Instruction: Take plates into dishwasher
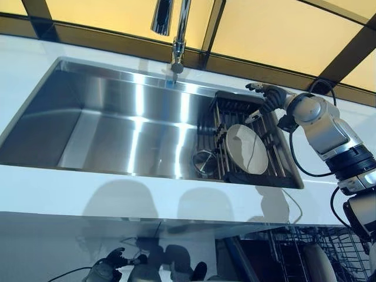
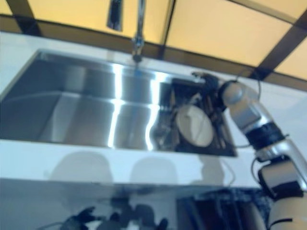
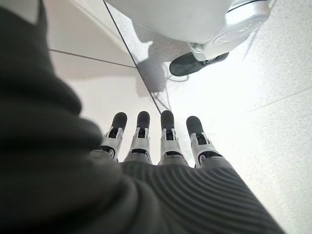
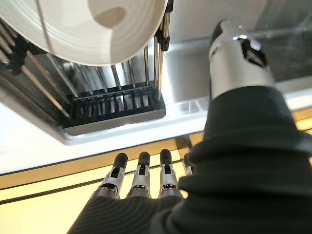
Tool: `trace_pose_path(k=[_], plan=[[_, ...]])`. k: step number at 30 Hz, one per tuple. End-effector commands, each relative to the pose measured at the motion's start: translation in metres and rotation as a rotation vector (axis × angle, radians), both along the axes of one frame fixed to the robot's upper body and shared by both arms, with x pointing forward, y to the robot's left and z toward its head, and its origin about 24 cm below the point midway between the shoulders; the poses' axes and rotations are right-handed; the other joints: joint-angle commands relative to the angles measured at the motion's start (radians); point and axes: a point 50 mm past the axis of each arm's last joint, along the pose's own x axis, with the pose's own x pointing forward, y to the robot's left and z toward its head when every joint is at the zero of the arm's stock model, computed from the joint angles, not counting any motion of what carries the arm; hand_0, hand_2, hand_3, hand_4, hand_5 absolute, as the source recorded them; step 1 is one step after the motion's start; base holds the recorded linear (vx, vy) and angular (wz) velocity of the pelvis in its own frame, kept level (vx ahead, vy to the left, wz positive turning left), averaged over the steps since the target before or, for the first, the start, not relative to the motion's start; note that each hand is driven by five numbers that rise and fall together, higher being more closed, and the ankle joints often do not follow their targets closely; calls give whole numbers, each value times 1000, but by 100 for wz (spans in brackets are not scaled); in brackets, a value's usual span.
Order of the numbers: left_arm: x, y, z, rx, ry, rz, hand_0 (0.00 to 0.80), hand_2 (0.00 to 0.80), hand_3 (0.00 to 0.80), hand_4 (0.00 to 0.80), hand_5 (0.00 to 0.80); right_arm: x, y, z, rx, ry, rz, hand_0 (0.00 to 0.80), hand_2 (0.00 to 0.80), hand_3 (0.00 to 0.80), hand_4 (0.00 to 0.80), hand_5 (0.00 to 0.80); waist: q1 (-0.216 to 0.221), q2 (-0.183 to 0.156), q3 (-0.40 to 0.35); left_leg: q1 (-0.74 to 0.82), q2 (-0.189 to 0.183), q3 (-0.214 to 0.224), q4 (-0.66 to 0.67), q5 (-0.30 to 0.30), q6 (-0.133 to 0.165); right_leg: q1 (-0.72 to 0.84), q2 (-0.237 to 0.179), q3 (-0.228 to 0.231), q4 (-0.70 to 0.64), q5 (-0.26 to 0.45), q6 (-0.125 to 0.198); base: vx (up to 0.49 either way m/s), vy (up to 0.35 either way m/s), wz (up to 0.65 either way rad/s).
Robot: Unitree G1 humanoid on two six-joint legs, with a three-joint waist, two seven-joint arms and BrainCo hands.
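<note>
The white countertop point(image 1: 176, 197) is seen nearest, with the open dishwasher rack point(image 1: 305, 252) below it at five o'clock and the large steel sink point(image 1: 117, 126) beyond. At the sink's three o'clock end a dark dish rack point(image 1: 235, 108) is set, in which one pale plate point(image 1: 247, 148) is stood on edge beside the round steel drain point(image 1: 204, 161). The right hand point(image 1: 267, 94) is held above the rack's far edge with fingers straight and nothing grasped, while the left hand point(image 3: 151, 141) is pointed at the floor, fingers likewise extended and empty.

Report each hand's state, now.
Left hand: open, fingers straight, holding nothing, hanging low over the floor.
Right hand: open, holding nothing, above the dark wire dish rack with the round white plate.
</note>
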Motion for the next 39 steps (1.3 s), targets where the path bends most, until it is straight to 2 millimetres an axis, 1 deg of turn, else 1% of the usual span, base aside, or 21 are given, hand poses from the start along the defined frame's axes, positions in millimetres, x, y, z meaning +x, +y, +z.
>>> trace_pose_path(k=[1,6,12,16,23,29,39], plan=[[8,-3,3,18,-3,-83,0,0,0,0,0,4,3,47,-74,-142,-1,0,0,0,0,0,46,27,-10,14,-10,69,-34,24,54,-56,-37,26,148,24,78,0,0,0],[9,0,4,24,-7,-75,0,0,0,0,0,5,1,47,-111,-112,10,0,0,0,0,0,52,29,3,-2,-5,64,-23,25,51,-62,-33,23,156,14,72,0,0,0],[15,2,8,25,-29,-73,0,0,0,0,0,6,1,46,-166,-75,22,0,0,0,0,0,62,30,26,-20,0,57,-19,35,44,-65,-29,11,163,5,65,-9,-30,3],[17,1,9,21,-40,-73,0,0,0,0,0,6,-2,45,-183,-32,19,0,0,0,0,0,67,30,33,-27,5,53,-18,40,38,-58,-24,7,157,-4,58,-1,-26,6],[15,1,9,17,-44,-75,0,0,0,0,0,6,-7,40,-213,54,28,0,0,0,0,0,71,30,34,-28,9,49,-20,45,29,-48,-23,1,154,-13,50,0,-4,3],[14,0,8,12,-40,-71,0,0,0,0,0,6,-12,40,-247,77,23,0,0,0,0,0,70,33,32,-25,12,49,-20,47,24,-42,-23,1,153,-20,45,0,0,0],[14,2,9,11,-49,-58,0,0,0,0,0,7,-21,50,-390,94,-27,0,0,0,0,0,82,32,45,-36,16,47,-14,52,18,-45,-23,-4,156,-26,40,1,1,1]])
